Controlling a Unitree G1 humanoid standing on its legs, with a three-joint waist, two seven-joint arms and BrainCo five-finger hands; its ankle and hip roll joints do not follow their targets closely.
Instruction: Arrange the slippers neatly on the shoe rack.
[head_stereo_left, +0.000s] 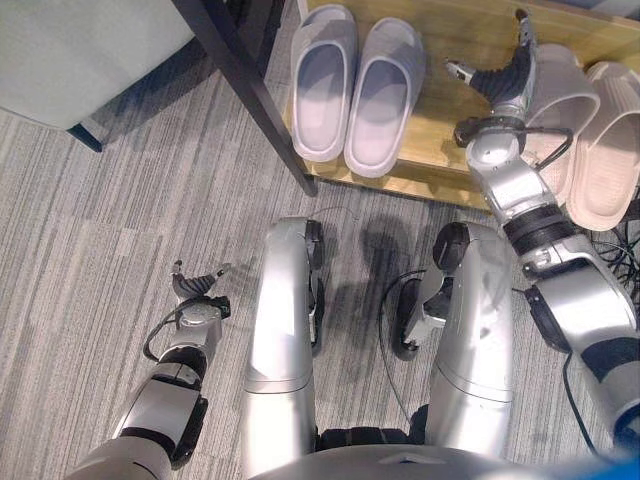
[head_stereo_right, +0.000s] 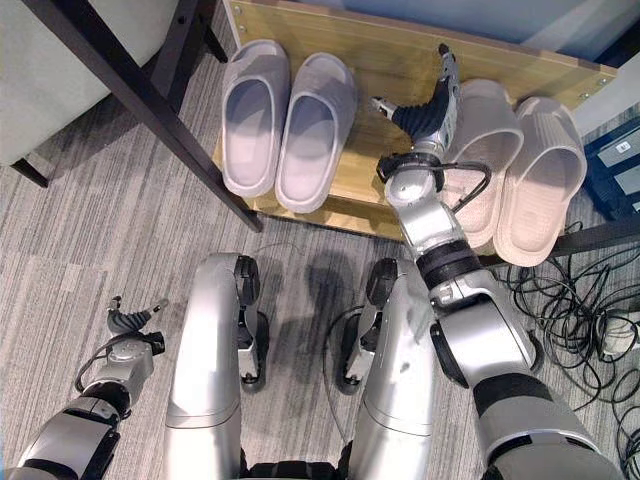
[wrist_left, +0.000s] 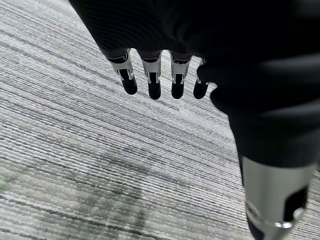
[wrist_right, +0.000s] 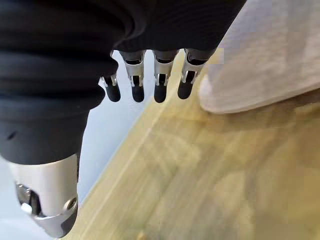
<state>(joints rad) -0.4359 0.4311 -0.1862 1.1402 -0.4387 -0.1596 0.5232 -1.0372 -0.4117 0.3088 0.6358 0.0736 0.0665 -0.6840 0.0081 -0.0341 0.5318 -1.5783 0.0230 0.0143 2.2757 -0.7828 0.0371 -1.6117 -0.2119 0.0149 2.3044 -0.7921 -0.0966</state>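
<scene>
— Lower left of the left eye view first?
— Left hand (head_stereo_left: 197, 285) low over grey carpet (head_stereo_left: 90, 230), fingers relaxed, holding nothing; same in its wrist view, just fingertips (wrist_left: 152, 90) above the striped floor. Idle, by the look of it.

— Up and rightward?
— Dark table leg (head_stereo_left: 250, 90) slanting across the upper left. Past it, top centre, wooden shoe rack (head_stereo_left: 440, 120). On its left part, grey slippers (head_stereo_left: 350, 90) side by side, touching, toes pointing away. Looks tidy.

— Further right?
— Right hand (head_stereo_left: 505, 80) over the bare board between the two pairs, fingers spread and released, gripping nothing. Close beside the inner beige slipper; touching or not, hard to tell. In the right wrist view, straight fingers (wrist_right: 160, 85) above the wood with that slipper's edge just beside them.

— And the far right?
— Beige slippers (head_stereo_right: 520, 170) on the rack's right part, together, toes pointing away, the outer heel hanging slightly over the front edge.

— Progress, then?
— Probably near the end: all four on the rack, none seen on the floor. Perhaps only a nudge to square the beige pair left.
</scene>
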